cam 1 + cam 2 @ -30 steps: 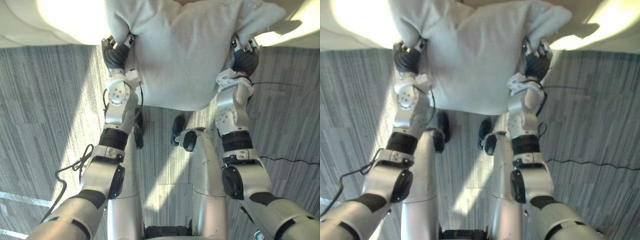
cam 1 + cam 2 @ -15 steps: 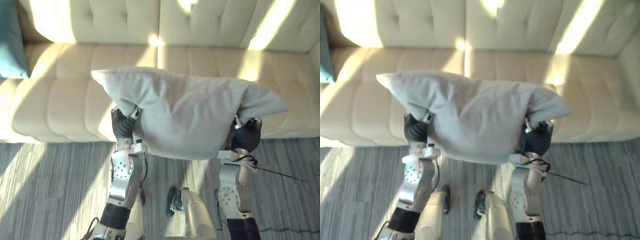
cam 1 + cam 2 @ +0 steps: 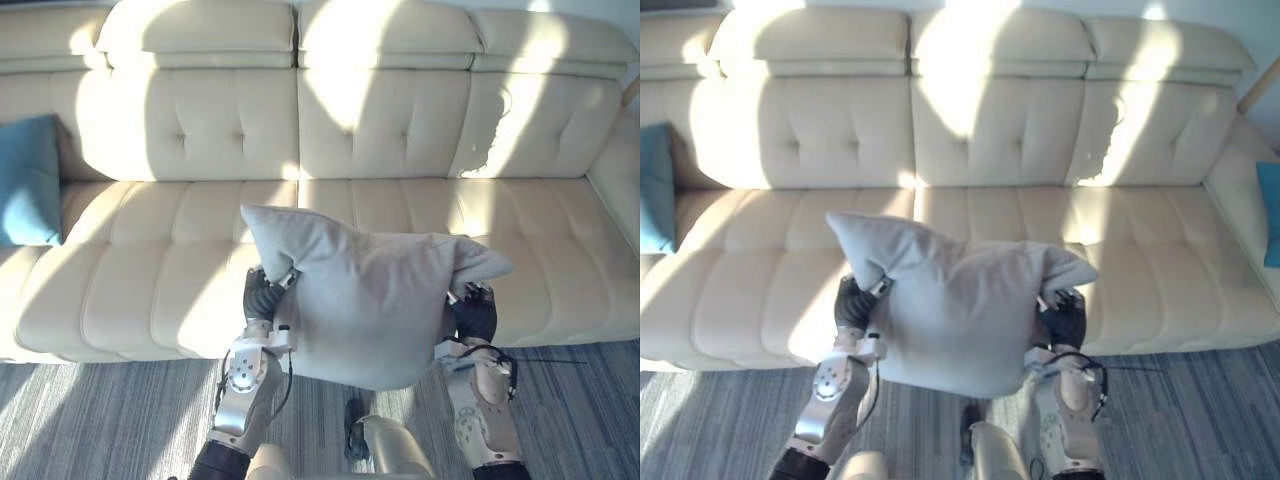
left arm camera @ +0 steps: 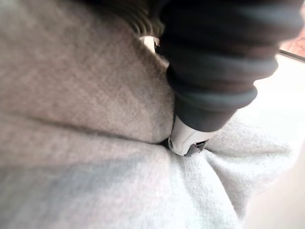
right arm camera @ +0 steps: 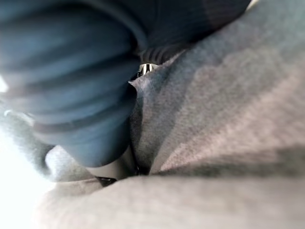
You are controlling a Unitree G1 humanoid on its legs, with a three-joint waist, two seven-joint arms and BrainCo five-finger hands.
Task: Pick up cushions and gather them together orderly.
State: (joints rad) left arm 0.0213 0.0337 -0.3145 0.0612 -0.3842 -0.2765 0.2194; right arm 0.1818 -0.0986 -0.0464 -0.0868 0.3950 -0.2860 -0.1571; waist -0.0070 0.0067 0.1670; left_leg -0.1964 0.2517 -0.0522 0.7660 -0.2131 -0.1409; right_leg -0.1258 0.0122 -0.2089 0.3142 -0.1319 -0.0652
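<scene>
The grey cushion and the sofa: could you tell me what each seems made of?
The grey cushion: soft matte cloth, slightly fuzzy, creasing in folds. The sofa: cream leather or imitation, cannot tell which; smooth, button-tufted, faint sheen in sunlight.

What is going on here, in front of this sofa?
A robot holds a grey cushion up off the floor, in front of a cream sofa. Its left robot hand grips one side of it and its right robot hand the other. A blue cushion sits at the sofa's left end, a second blue cushion at its right end.
</scene>
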